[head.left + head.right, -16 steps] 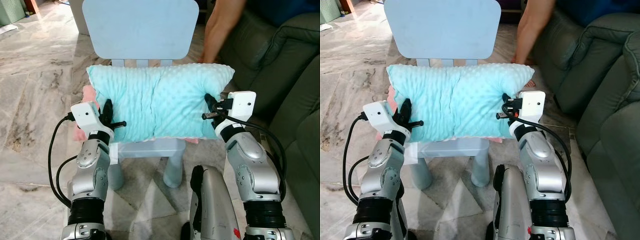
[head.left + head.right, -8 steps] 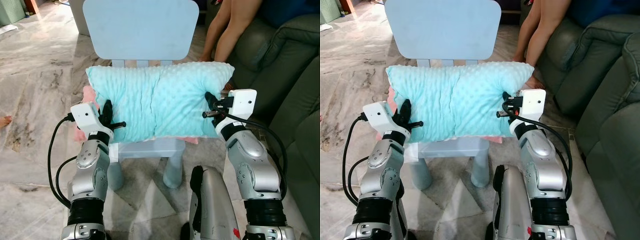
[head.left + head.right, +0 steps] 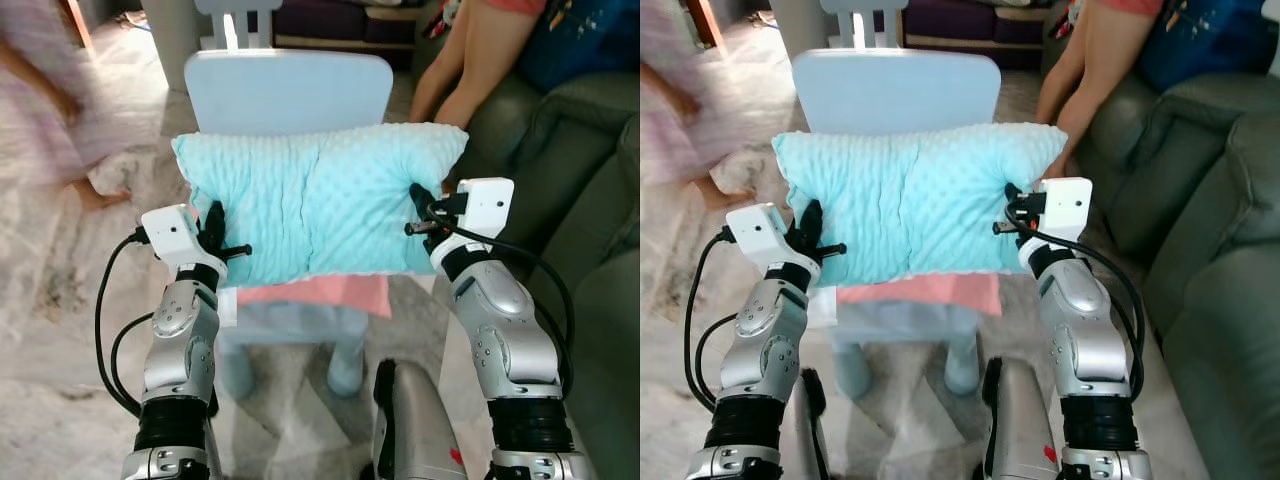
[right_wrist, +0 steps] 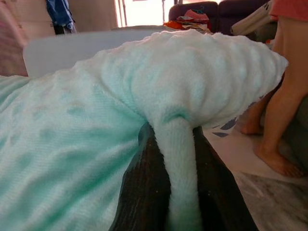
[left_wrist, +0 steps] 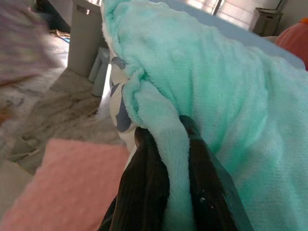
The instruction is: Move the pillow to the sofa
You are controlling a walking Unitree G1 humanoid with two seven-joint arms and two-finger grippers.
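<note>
Pillow [image 3: 318, 205] held up in front of chair [image 3: 288, 92], clear of pink cushion [image 3: 312, 295] left on seat. Left gripper [image 3: 222, 243] pinched on pillow's left edge, right gripper [image 3: 418, 218] pinched on right edge; fabric fold seen squeezed between fingers [image 5: 144, 192] in wrist views. Two-sided grip judged chosen so soft pillow is kept spread, not sagging. Sofa [image 3: 590, 200] lies to right, person [image 3: 470, 60] standing there; turn rightward judged needed.

blurred person [image 3: 50, 90], chair seat [image 3: 290, 320] blurred
</note>
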